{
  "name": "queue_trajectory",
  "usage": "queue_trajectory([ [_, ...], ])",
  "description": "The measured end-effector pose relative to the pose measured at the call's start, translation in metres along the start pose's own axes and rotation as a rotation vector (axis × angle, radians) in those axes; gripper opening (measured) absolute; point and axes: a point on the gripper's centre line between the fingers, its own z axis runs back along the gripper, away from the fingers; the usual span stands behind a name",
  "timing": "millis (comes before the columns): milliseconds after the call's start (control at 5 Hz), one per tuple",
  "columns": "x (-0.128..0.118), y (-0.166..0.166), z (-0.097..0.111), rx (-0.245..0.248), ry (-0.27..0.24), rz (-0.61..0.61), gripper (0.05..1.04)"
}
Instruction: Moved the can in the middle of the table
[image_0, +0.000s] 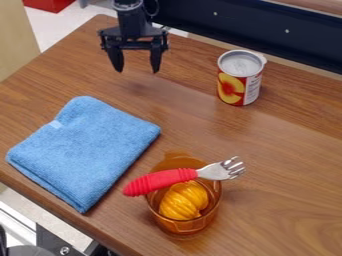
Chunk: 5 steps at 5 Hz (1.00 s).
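Observation:
The black gripper (137, 69) hangs above the back left part of the wooden table, its two fingers spread apart with nothing between them. To its right, a small can (239, 79) with a silver top and a red, yellow and white label stands upright near the table's back edge. A wide gap separates the can from the gripper. The table (287, 145) has a brown wood-grain surface.
A folded blue cloth (83, 150) lies at the left. Near the front edge stands an amber cup (180, 227) holding a ridged orange-yellow item (184, 201). A fork with a red handle (160, 181) rests across its rim. Behind the table runs a dark panel (267, 31).

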Motion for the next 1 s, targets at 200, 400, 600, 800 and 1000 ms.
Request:
queue_trajectory([
  [200,0.017,-0.014,-0.007,0.007,-0.046,0.060,0.999],
  [400,0.032,-0.032,-0.002,-0.002,-0.067,0.104,0.999],
  [600,0.037,-0.051,0.004,-0.028,-0.077,0.095,0.999],
  [800,0.037,-0.071,0.010,-0.039,-0.093,0.112,0.999],
  [1000,0.033,-0.099,0.012,-0.070,-0.122,0.100,0.999],
])
